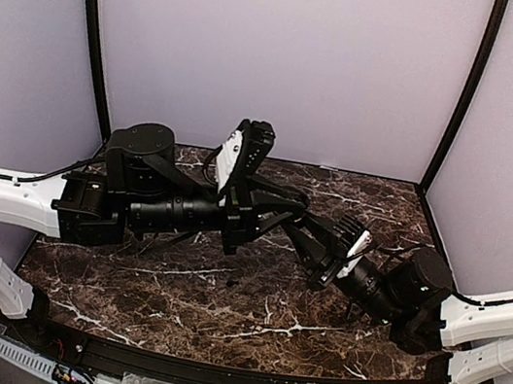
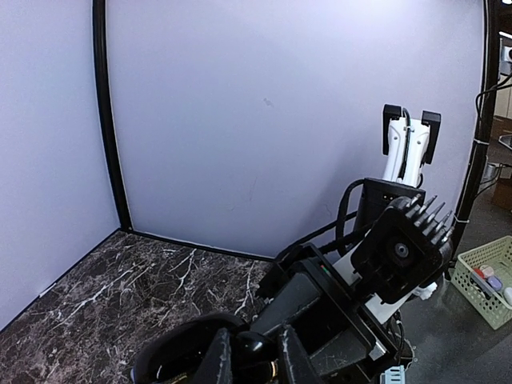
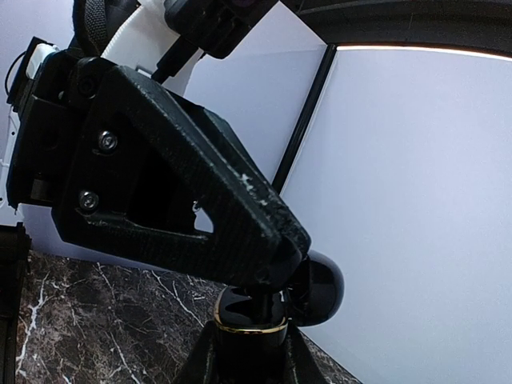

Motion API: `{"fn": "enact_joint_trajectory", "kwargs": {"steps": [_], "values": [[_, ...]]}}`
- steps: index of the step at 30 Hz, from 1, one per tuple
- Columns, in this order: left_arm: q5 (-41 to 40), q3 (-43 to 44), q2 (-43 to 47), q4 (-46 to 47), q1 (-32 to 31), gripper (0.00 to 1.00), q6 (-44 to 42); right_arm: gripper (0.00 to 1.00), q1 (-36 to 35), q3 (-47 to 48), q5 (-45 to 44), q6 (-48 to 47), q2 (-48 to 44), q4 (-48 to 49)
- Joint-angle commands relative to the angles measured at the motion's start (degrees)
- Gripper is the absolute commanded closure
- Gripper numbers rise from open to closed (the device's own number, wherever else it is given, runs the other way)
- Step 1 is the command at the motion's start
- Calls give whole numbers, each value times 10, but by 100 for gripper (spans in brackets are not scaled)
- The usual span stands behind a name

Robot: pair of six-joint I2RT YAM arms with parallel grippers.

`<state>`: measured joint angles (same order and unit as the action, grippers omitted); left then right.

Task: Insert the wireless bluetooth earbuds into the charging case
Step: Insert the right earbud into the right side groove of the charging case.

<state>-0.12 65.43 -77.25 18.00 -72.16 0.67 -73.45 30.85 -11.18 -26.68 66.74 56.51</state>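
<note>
My right gripper (image 3: 250, 332) is shut on the black charging case (image 3: 236, 306), which has a gold rim. Its glossy round lid (image 3: 320, 288) stands open to the right. From above, a finger (image 3: 200, 176) of the left gripper reaches down into the case's open top. In the left wrist view my left gripper (image 2: 254, 333) is shut on a dark glossy earbud (image 2: 251, 342), right at the case's gold rim (image 2: 277, 370), with the lid (image 2: 180, 352) at its left. In the top view both grippers (image 1: 277, 213) (image 1: 303, 231) meet above the middle of the table; case and earbud are hidden there.
The dark marble table (image 1: 220, 294) lies below both arms, enclosed by pale walls (image 1: 279, 58) on three sides. A green basket (image 2: 486, 282) with small items sits beyond the right wall. The right arm's wrist body (image 2: 400, 252) fills the right of the left wrist view.
</note>
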Motion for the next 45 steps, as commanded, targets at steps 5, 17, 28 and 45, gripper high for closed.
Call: {"fn": "enact_joint_trajectory", "kwargs": {"steps": [5,17,28,45], "values": [[-10,16,-10,-36,2,96,-15,100,0,19,10,5,-17,19],[-20,27,-8,-50,2,85,-22,100,0,13,19,15,-18,25],[-24,31,-2,-53,2,75,-29,100,0,10,23,35,-14,35],[-47,41,-2,-56,2,73,-30,100,0,-5,44,110,13,84]]}}
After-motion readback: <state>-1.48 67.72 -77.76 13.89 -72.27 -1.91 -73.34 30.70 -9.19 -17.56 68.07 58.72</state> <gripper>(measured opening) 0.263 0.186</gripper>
